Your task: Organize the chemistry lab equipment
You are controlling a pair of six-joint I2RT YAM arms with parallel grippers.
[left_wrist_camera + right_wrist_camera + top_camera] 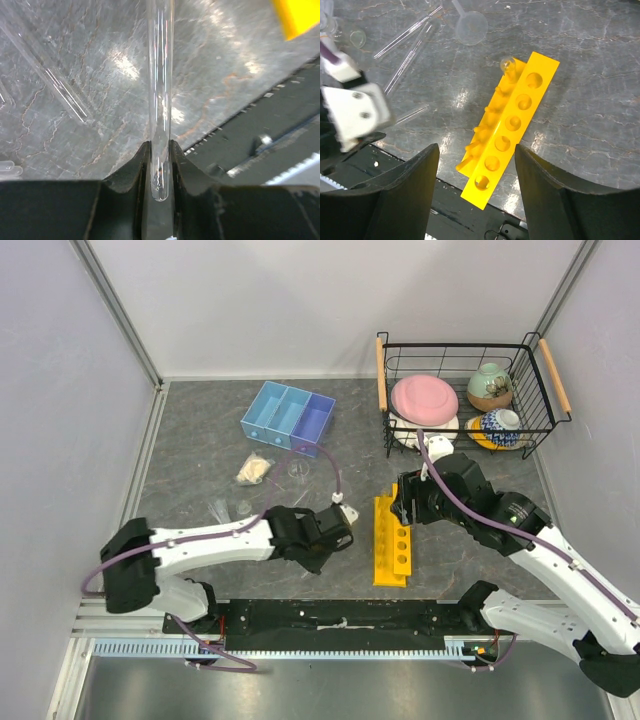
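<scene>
A thin clear test tube [160,90] is pinched near its rounded bottom end, and my left gripper [160,167] is shut on it just above the table; in the top view this gripper [338,532] sits left of the yellow rack [391,542]. Other test tubes [60,85] lie flat on the table beside it. My right gripper [477,165] hangs open over the rack [512,125], nothing between its fingers. A clear funnel [470,25] and more loose tubes [412,47] lie left of the rack. The blue tray [288,417] and cream lump [255,470] lie farther back.
A black wire basket [465,400] at the back right holds a pink plate [424,397] and ceramic bowls [490,386]. The black base rail [340,618] runs along the near table edge, close to the rack's near end. Grey walls enclose the table.
</scene>
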